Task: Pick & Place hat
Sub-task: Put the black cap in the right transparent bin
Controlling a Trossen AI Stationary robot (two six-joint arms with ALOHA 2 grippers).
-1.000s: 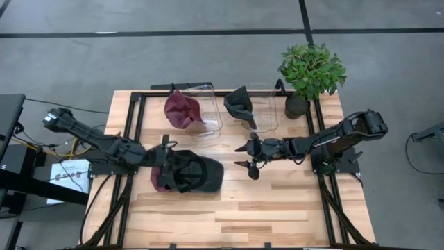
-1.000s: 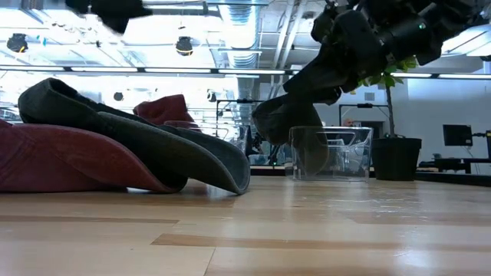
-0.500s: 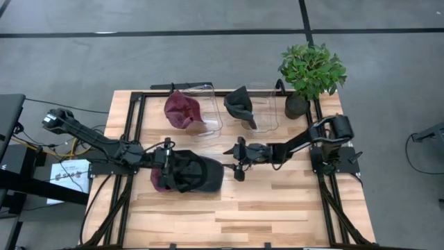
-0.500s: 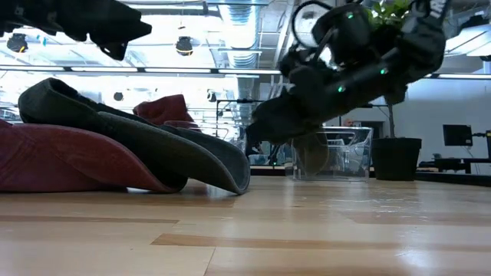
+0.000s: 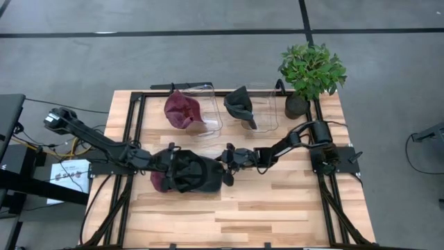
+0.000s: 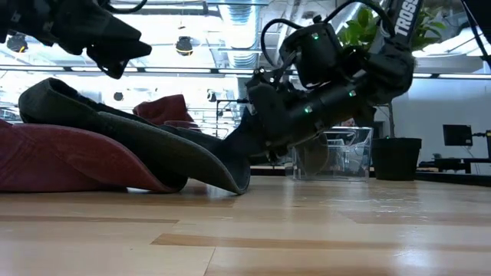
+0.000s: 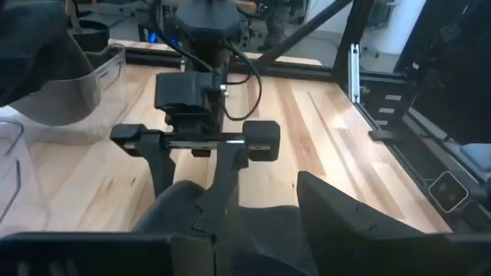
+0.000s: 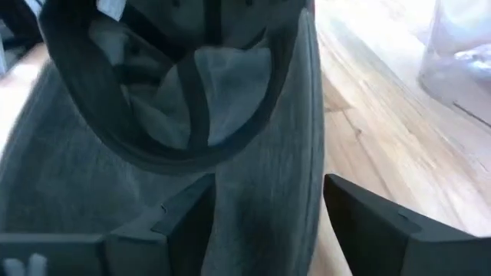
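— High view: dark hat (image 5: 198, 173) lying left of centre on the surface (image 5: 277, 208), stacked over a maroon hat (image 5: 157, 182).

— Right gripper (image 5: 225, 169)?

— Low at the dark hat's right edge, fingers (image 8: 383, 222) released and spread wide either side of the brim (image 8: 261, 192), not clenched on it.

— Left gripper (image 5: 168, 158)?

— Hovering over the hat's left edge, clear of the fabric in the low view, fingers apart, grasping nothing.

— Room to move?

— Bare planks along the near side and to the right. Far edge crowded: clear bins (image 5: 211, 114) with hats, potted plant (image 5: 311, 69) at the far right corner.
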